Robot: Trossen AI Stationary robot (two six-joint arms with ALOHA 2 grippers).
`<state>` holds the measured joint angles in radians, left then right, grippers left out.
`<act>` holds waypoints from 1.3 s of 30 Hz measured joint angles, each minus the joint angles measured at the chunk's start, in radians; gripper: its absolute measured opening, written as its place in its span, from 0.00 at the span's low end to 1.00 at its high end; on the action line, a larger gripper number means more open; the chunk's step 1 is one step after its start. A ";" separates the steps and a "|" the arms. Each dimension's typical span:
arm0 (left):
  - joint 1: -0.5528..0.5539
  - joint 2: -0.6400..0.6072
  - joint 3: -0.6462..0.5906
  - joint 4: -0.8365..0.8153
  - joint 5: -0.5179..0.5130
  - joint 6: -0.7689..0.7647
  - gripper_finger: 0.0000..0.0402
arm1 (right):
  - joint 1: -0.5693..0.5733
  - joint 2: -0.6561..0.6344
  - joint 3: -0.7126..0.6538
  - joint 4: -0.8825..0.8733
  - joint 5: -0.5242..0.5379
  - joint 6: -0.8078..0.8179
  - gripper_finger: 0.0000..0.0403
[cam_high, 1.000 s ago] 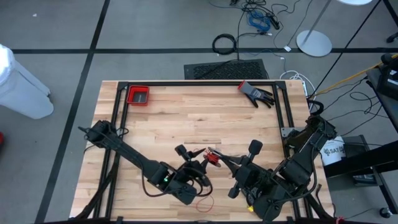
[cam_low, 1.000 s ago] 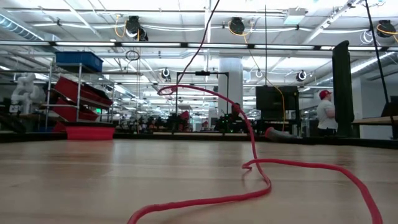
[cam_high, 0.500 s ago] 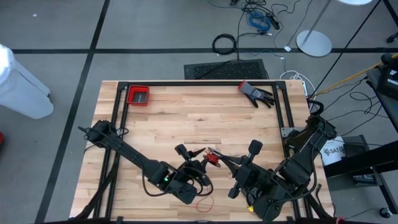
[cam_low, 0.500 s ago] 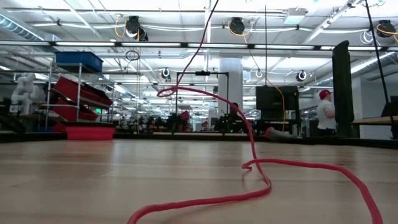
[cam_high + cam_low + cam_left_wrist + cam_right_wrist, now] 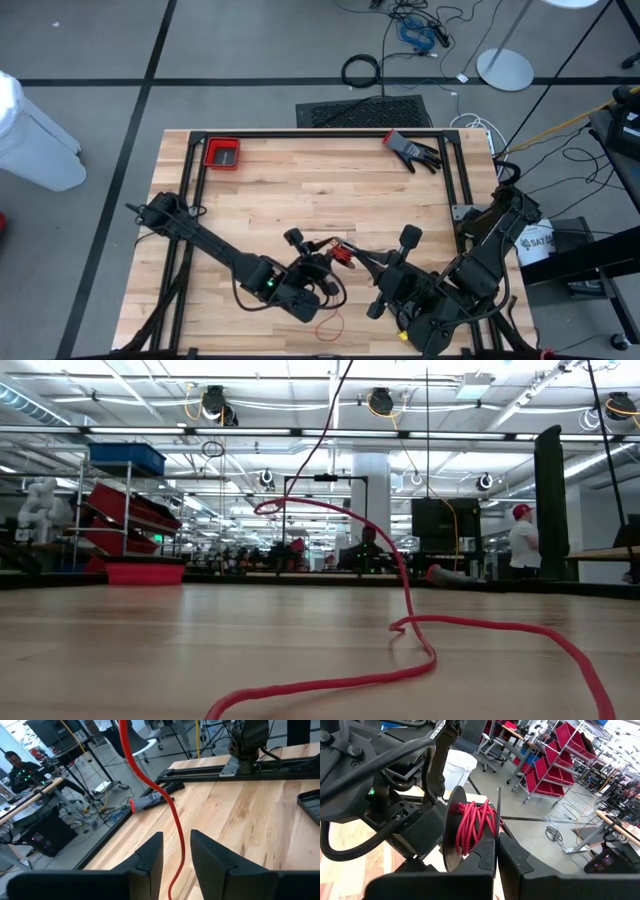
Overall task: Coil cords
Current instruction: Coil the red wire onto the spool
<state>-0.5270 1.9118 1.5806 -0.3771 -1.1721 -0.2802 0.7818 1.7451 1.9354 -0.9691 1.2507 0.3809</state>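
Note:
A thin red cord (image 5: 405, 585) comes down from above, loops in the air, and its lower part lies slack on the wood table (image 5: 400, 672). The loose loop also shows near the table's near edge (image 5: 327, 325). Part of the cord is wound on a small black spool (image 5: 470, 827), which my right gripper (image 5: 496, 855) holds, shut, above the table's near middle (image 5: 342, 252). My left gripper (image 5: 176, 855) is open just left of the spool (image 5: 305, 252). The hanging cord (image 5: 179, 837) runs between its two fingers, apart from both. My right gripper pinches the spool's thin black flange (image 5: 498, 827) by its edge between its two shut fingers. The spool stands on edge beyond the fingertips, clear of the table, with the wound red cord (image 5: 476, 822) between that flange and the thicker black disc (image 5: 451, 832).
A red bin (image 5: 222, 153) sits at the table's far left and a black glove (image 5: 412, 150) at its far right. Black frame rails (image 5: 320, 133) run along the far and side edges. Bare wood lies between the arms and the far rail.

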 joint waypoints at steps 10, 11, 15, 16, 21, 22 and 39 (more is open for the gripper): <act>-0.001 0.000 0.000 0.000 0.012 0.007 0.04 | 0.000 0.000 0.000 0.000 0.000 0.000 0.00; -0.001 0.000 0.000 0.001 0.020 0.009 0.03 | 0.000 0.000 0.000 0.000 0.000 0.000 0.00; -0.001 0.000 0.000 0.001 0.022 0.017 0.02 | 0.000 0.000 0.000 0.002 0.000 0.006 0.00; -0.002 0.000 0.000 0.001 0.023 0.017 0.02 | 0.000 0.000 0.000 0.003 0.000 0.015 0.00; -0.002 0.000 0.000 0.012 0.024 0.025 0.01 | -0.007 0.000 0.000 0.002 0.000 0.051 0.00; -0.004 0.000 0.000 0.019 0.024 0.026 0.01 | -0.009 0.000 0.000 0.002 0.001 0.058 0.00; -0.019 -0.001 0.000 0.148 0.057 0.087 0.00 | -0.059 0.057 0.000 0.066 0.041 0.033 0.00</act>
<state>-0.5457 1.9112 1.5803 -0.2291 -1.1149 -0.1933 0.7233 1.8021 1.9354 -0.9032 1.2921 0.4144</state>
